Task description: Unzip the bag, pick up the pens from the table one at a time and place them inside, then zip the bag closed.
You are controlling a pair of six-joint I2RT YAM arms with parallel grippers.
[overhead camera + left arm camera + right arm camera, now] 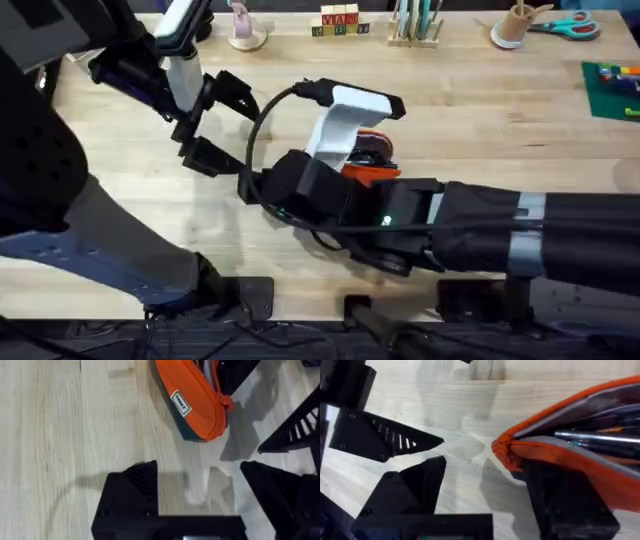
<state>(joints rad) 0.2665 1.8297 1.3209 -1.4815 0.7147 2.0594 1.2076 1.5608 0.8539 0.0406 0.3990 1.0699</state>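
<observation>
Pens point(600, 435) lie inside the gaping pouch point(580, 460); with both grippers' fingers released beside it, zipping unbraced may drag it across the counter point(60, 435).

On the pale wooden worktop point(65, 435) lies the orange bag point(192, 402) with its dark navy base along one side and a small white label sewn on its flank. A little orange pull tab point(227, 402) sticks out at its end. The left claw point(200, 495) stands spread wide above bare wood, near the bag but apart from it. Another black finger point(292, 427), ribbed, shows just beside.
</observation>
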